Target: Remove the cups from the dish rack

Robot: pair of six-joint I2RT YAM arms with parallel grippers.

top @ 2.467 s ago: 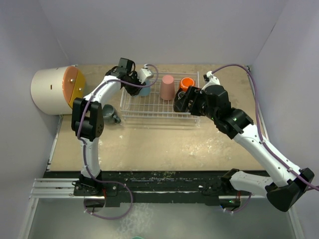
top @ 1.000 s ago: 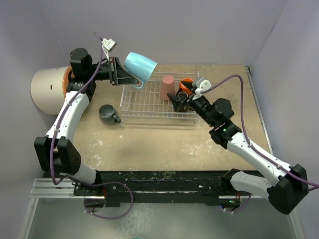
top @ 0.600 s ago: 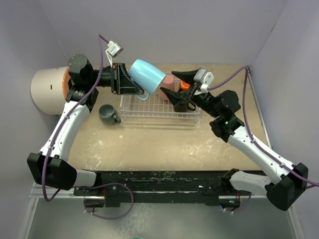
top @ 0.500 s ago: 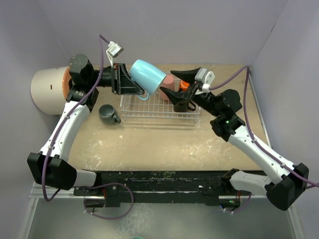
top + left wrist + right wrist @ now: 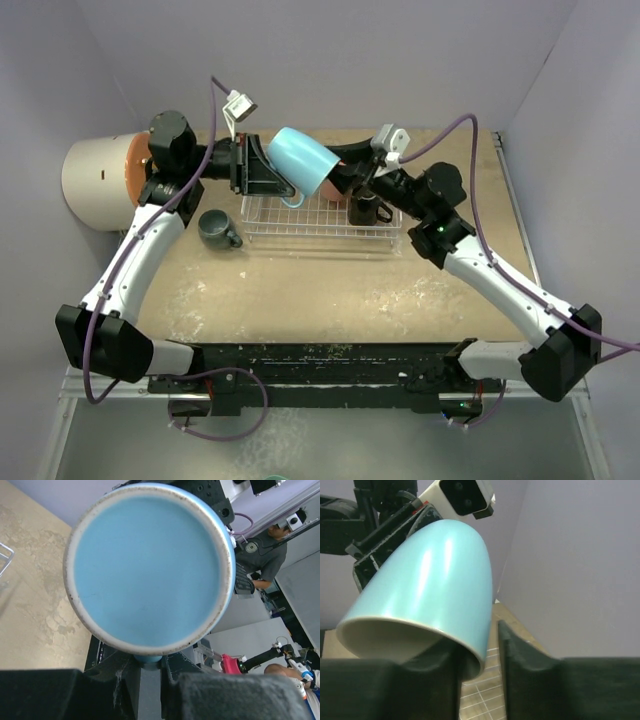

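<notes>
Above rack; mug rim between right fingers

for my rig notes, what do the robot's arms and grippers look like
The left arm and right arm have white links and black joints, each trailing a purple cable. The left gripper and right gripper are black, with a small white camera at the wrist.

Rim of the light blue mug partly behind blurred right fingers
</notes>
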